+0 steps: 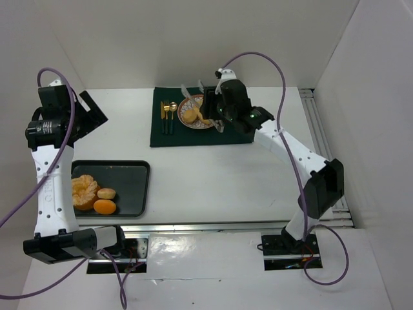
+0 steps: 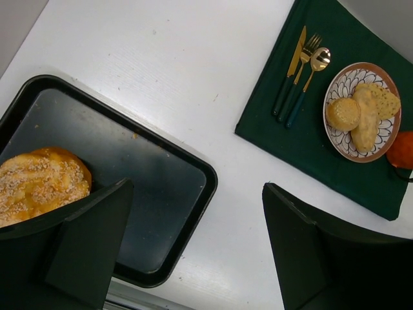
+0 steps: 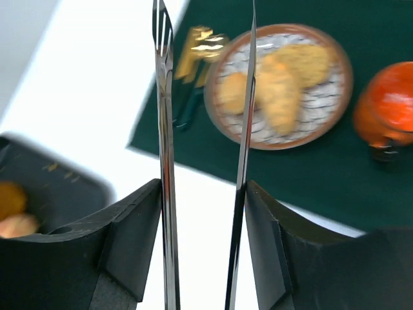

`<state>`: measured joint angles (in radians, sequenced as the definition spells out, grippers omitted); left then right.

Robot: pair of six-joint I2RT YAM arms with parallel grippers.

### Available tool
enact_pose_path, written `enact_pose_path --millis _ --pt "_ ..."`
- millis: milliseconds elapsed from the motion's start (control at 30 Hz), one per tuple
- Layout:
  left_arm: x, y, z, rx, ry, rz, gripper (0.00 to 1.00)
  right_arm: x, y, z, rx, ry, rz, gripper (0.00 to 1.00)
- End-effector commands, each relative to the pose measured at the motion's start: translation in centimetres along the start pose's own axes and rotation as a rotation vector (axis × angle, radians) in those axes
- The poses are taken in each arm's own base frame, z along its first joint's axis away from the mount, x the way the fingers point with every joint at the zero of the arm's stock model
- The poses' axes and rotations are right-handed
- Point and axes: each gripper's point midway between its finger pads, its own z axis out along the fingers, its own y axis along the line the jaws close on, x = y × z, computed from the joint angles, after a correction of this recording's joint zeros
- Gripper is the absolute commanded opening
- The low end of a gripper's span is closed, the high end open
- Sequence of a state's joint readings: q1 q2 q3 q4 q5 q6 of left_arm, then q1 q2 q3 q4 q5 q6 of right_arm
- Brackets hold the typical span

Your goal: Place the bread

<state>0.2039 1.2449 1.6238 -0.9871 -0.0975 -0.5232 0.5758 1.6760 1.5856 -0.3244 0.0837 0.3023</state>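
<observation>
Three bread rolls (image 2: 343,113) lie on a patterned plate (image 2: 335,87) on the green placemat; they also show in the right wrist view (image 3: 281,97) and in the top view (image 1: 192,113). One more roll (image 1: 106,193) lies in the black tray (image 1: 132,169). My right gripper (image 3: 203,187) is shut on metal tongs (image 3: 164,129), whose two arms stand apart and empty, reaching over the plate. My left gripper (image 2: 193,194) is open and empty, high up near the tray.
The tray also holds a large seeded bread and a tangerine (image 1: 104,206). A gold knife, fork and spoon (image 2: 300,64) lie left of the plate. An orange-red object (image 3: 387,110) sits on the placemat (image 2: 310,161) right of the plate.
</observation>
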Motion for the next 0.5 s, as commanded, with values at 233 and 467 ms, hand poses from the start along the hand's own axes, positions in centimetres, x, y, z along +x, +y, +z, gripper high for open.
enact_pose_path --millis 233,467 --pt "-0.3 -0.5 -2.3 0.054 -0.060 0.009 0.94 7.1 12.1 -4.8 -0.304 0.069 -0.115 0.60" --pt "-0.1 -0.3 -2.1 0.050 -0.052 0.010 0.94 11.1 10.1 -5.7 -0.196 0.123 -0.113 0.60"
